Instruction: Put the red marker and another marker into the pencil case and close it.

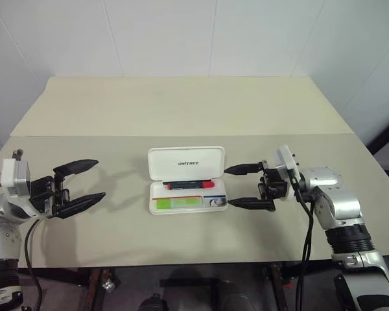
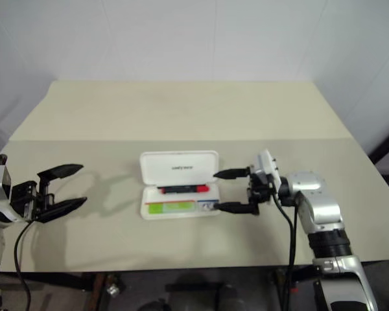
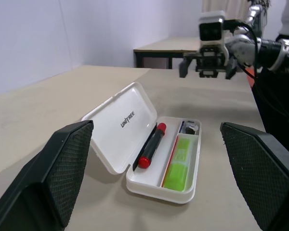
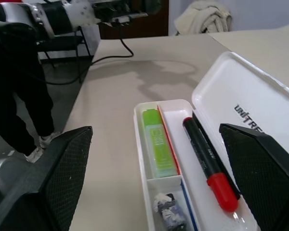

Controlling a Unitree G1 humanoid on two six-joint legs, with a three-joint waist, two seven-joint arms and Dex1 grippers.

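The white pencil case lies open at the middle of the table, its lid tilted back. In the tray's far channel lies the red marker, black with a red end. The light green marker rests in the near channel. My right gripper hovers open just right of the case, fingers pointing at it and apart from it, nothing between them. Far to the left, my left gripper is open and empty, also pointing toward the case. The wrist views show both markers inside the tray.
A small silver-dark object sits in the tray's little right-hand compartment. A seam crosses the beige tabletop behind the case. The front edge runs close below both arms. White walls stand behind the table.
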